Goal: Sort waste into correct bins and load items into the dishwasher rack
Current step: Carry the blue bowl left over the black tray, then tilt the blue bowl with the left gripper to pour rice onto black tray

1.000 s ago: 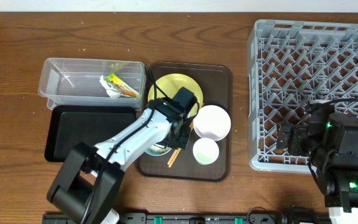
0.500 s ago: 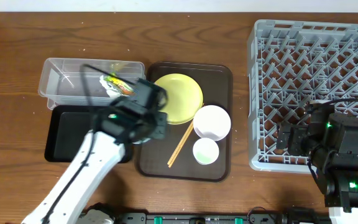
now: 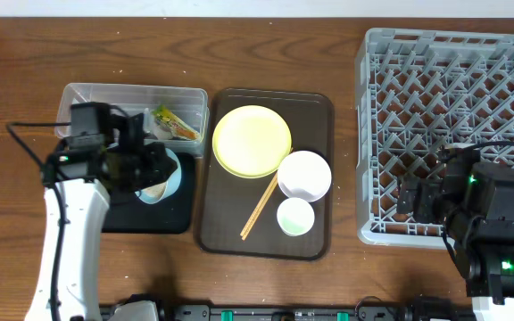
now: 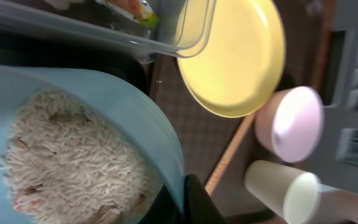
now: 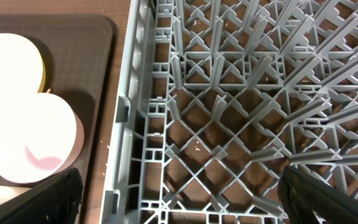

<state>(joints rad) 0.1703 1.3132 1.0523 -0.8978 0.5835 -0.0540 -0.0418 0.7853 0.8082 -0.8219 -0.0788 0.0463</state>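
My left gripper is shut on the rim of the light blue bowl, which hangs tilted above the black tray bin. In the left wrist view the bowl holds white rice, and my gripper pinches its rim. The clear tub bin holds the snack wrapper. The yellow plate, white bowl, pale cup and chopsticks lie on the brown tray. My right gripper stands open over the near-left corner of the grey dishwasher rack.
The brown serving tray sits between the bins and the rack. The rack wall rises beside the white bowl. Bare wooden tabletop lies around the bins.
My left gripper has carried the blue bowl from the brown tray leftward to above the black tray, leaving the chopsticks and plate uncovered. The right arm has not moved.
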